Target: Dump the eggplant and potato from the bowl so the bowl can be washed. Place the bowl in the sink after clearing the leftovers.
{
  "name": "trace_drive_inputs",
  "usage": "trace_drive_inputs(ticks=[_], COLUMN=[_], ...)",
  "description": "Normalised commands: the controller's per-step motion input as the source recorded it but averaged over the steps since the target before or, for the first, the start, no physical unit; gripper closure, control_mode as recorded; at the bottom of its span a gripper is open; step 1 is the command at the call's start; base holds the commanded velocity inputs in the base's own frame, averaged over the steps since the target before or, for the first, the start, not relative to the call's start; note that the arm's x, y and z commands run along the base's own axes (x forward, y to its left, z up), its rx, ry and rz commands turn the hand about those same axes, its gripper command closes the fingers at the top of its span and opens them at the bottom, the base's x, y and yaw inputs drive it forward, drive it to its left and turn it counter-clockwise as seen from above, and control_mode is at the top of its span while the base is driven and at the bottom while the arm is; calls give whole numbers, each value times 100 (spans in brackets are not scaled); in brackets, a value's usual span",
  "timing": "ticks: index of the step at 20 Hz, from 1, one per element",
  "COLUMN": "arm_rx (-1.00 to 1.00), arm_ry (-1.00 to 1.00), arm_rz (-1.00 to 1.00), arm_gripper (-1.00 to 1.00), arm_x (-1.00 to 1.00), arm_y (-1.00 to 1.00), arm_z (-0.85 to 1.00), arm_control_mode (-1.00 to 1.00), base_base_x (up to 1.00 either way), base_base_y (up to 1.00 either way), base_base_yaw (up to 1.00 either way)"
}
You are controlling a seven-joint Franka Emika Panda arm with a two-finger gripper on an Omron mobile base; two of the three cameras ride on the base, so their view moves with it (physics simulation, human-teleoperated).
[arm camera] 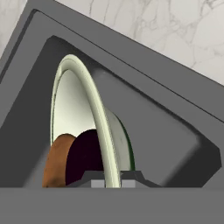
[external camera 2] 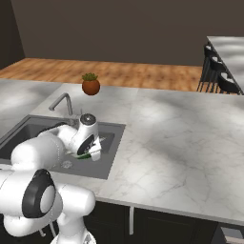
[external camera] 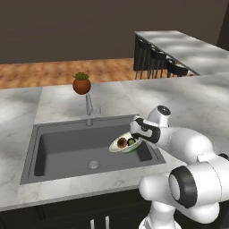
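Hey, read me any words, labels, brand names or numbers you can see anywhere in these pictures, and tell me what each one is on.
There is no readable text in any view.
The bowl, held by its rim in the shut gripper over the sink, is plain, with no print.
The potato and eggplant inside it carry no stickers.
The plant pot, faucet and marble counter bear no marks or signs.

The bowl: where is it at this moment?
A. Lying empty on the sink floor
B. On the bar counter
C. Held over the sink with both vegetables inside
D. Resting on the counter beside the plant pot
C: the bowl hangs over the sink, rim gripped, potato and eggplant inside.
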Motion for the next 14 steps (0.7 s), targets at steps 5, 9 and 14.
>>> trace_drive_inputs(ticks=[5, 9, 14], arm_rx=[-17, -12, -13], arm_ry=[0, 0, 0], arm_rz=[0, 0, 0], arm_gripper=[100, 100, 100], arm_x=[3, 12, 8], arm_y=[16, 14, 11], arm_z=[-25, -12, -5], arm_control_mode=[-100, -100, -100], base_base_x=[0, 0, 0], base_base_y=[0, 0, 0], base_base_yaw=[0, 0, 0])
